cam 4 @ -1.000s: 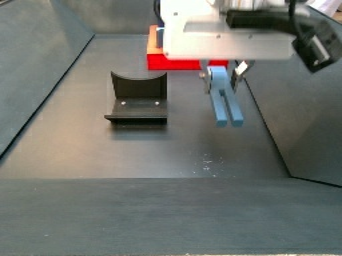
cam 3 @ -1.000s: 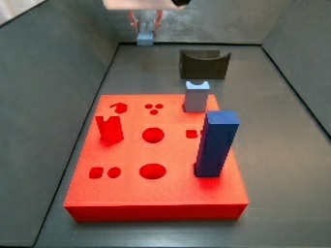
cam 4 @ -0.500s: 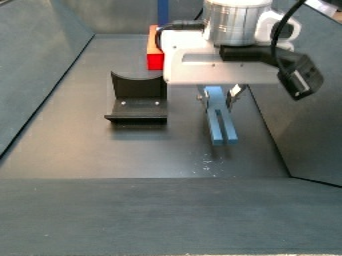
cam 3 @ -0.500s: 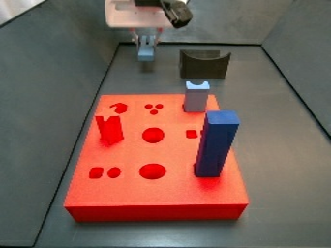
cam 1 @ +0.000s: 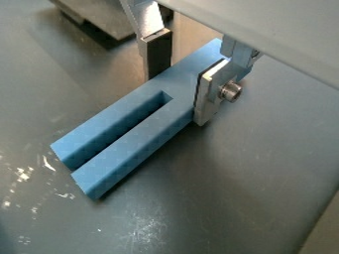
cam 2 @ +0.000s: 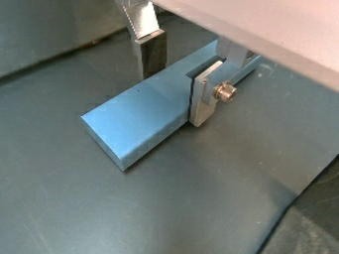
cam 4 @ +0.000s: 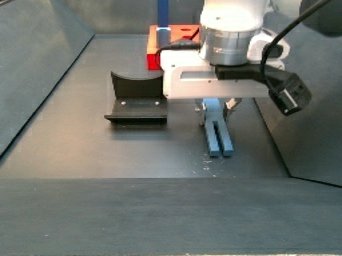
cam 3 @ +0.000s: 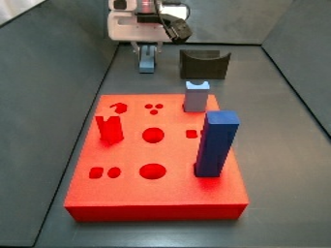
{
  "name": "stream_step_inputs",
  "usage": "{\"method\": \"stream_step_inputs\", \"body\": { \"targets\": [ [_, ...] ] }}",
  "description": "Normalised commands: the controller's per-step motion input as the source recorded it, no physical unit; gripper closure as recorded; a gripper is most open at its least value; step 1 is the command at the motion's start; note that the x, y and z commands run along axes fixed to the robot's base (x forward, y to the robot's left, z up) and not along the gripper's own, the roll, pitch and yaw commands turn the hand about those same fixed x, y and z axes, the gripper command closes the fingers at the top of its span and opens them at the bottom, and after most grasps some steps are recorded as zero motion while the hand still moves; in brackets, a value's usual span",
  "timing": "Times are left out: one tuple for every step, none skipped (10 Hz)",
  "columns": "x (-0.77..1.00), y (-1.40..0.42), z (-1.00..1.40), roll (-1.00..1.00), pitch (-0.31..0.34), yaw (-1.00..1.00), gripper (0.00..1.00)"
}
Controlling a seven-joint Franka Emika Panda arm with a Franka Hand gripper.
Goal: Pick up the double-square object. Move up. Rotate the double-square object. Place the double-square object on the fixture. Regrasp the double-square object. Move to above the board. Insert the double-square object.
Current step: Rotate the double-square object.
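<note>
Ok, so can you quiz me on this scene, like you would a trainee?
1. True or false: the double-square object lies flat on the floor.
2. Where is the gripper? A: on the fixture. B: down at the double-square object, one finger on each side. C: raised high, holding a peg.
3. What stands tallest on the red board?
Key: 1 true; 2 B; 3 the tall dark blue block.

Side views oppose; wrist views close on gripper (cam 1: 185, 64).
</note>
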Motion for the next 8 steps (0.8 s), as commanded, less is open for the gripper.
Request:
{"method": "stream_step_inputs", "body": {
  "targets": [
    [0.0,0.0,0.0,0.0,0.0,0.0,0.0],
    [0.0,0.0,1.0,0.0,0.0,0.0,0.0],
    [-0.01,0.0,1.0,0.0,0.014,0.0,0.0],
    [-0.02,0.0,1.0,0.0,0.029,0.0,0.0],
    [-0.01,0.0,1.0,0.02,0.054,-0.01,0.0],
    [-0.01,0.01,1.0,0.03,0.074,-0.01,0.0],
    [-0.01,0.01,1.0,0.05,0.094,-0.01,0.0],
    [-0.02,0.01,1.0,0.06,0.1,-0.01,0.0]
  ]
}}
